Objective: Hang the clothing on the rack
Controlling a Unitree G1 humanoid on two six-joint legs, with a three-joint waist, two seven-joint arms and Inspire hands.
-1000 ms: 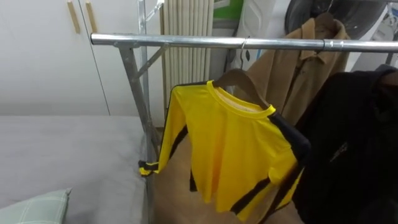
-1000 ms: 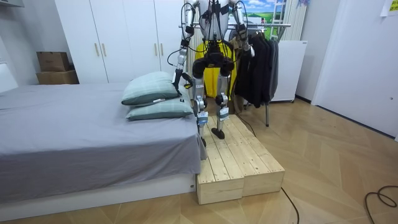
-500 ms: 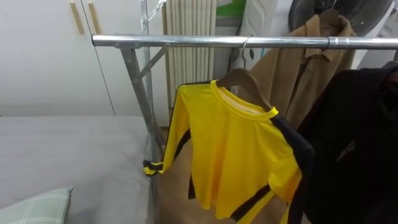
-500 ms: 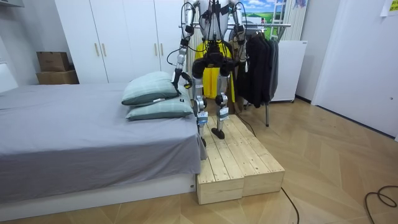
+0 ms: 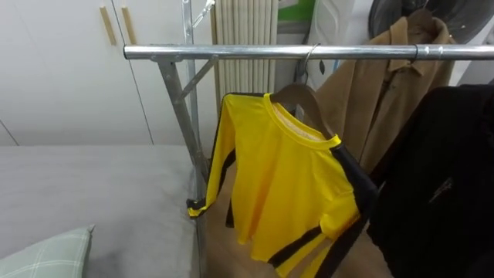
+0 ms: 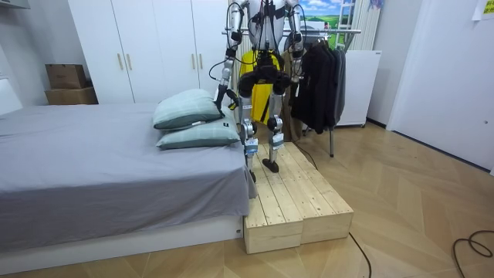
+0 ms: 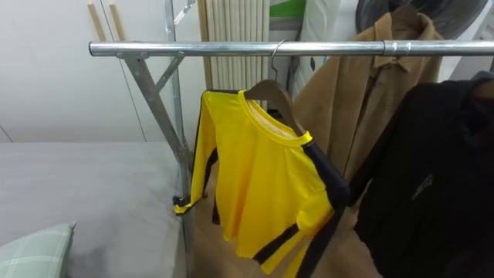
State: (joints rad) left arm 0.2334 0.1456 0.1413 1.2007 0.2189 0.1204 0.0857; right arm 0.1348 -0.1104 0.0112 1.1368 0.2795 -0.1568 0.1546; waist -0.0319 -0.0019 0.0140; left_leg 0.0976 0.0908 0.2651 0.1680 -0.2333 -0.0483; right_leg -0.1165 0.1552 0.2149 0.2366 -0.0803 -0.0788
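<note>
yellow shirt (image 5: pixel 285 177): cut at bottom edge | black jacket (image 5: pixel 440 170): cut at right edge | pillow (image 5: pixel 46 259): cut lower-left

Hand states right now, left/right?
Left hand: cannot tell; it is low beside the pillows.
Right hand: cannot tell; it is by the dark clothes.

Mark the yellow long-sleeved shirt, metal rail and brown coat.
yellow long-sleeved shirt (image 5: pixel 285 185), left eye view, chest.
metal rail (image 5: pixel 224 52), left eye view, bare bar.
brown coat (image 5: pixel 378 100), left eye view, front panel.

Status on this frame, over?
Left hand low by pillows. Yellow shirt on hanger, hooked on rail. Brown coat and black garment hang alongside, nothing blocking.
</note>
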